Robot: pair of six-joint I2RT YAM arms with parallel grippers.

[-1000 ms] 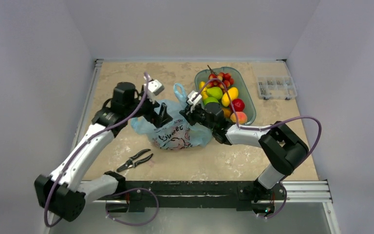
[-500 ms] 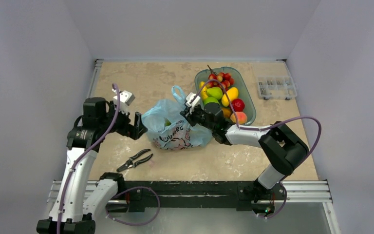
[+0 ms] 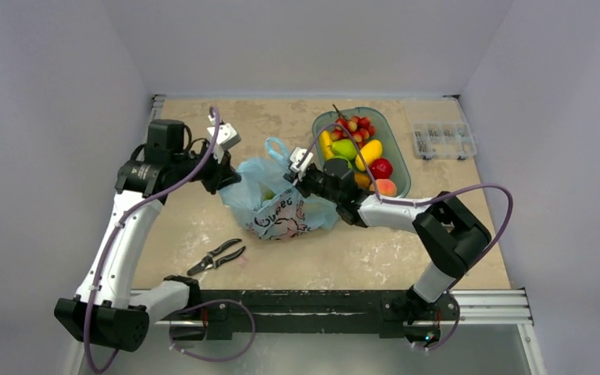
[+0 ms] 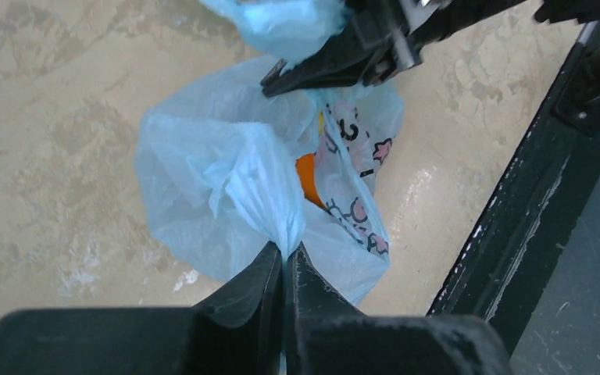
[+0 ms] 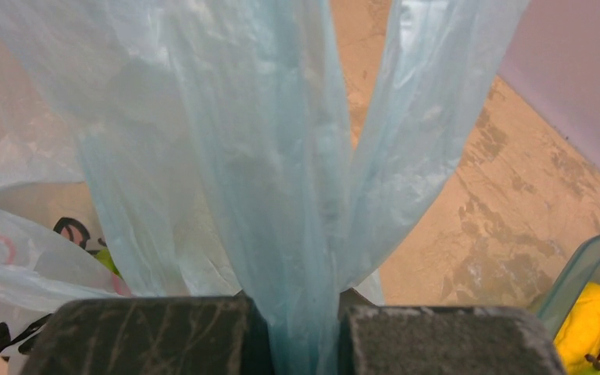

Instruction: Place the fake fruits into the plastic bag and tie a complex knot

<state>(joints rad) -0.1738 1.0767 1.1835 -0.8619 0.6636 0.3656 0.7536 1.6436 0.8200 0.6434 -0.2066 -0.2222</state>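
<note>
Left tool (image 4: pixel 283 254) and right tool (image 3: pixel 294 175) inward, both tight on plastic bag (image 3: pixel 283 212)

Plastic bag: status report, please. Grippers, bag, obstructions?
Left gripper shut on the plastic bag; right gripper shut on its handle. Bag unknotted, most fake fruits in teal dish. Pliers nearby, not touching.

The plastic bag (image 3: pixel 281 211), thin, crinkled, translucent light blue with dark and pink cartoon print, sits near the middle of the worktop (image 3: pixel 203 226). Its left rim and right handle are drawn up taut and apart, and one handle loop (image 3: pixel 276 148) stands toward the far edge. An orange fruit (image 4: pixel 307 178) and a green fruit (image 5: pixel 105 262) show inside it. Most fake fruits (image 3: pixel 363 152) lie heaped near the far right corner: yellow, green, red, peach.
</note>
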